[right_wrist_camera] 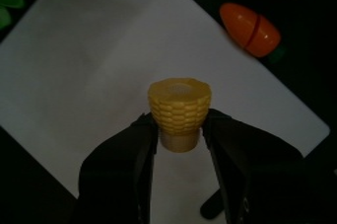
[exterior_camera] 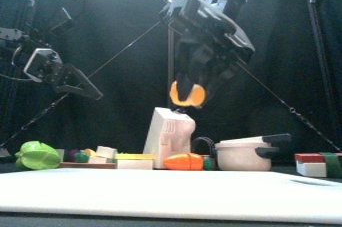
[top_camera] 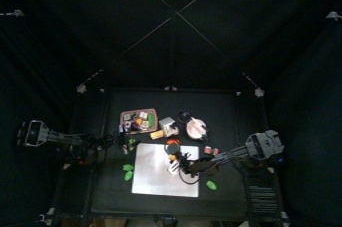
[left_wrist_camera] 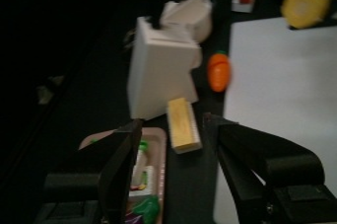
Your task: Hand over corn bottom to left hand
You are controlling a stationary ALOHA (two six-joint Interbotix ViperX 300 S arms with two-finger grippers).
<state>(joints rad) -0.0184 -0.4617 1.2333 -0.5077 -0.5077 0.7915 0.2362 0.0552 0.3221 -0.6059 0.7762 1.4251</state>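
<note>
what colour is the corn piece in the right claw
Yellow, with a kernel pattern; the corn piece shows best in the right wrist view.

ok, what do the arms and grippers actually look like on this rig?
Both arms are slim and black. The right gripper has two broad, rounded matte-black jaws; the left gripper has two similar black jaws with blunt tips. In the top view each arm carries a pale grey block near its base. No markings are legible; cables can be made out.

Black table (top_camera: 107,171) carries a white sheet (top_camera: 163,183), green pieces (top_camera: 128,173), white carton (exterior_camera: 167,136).
</note>
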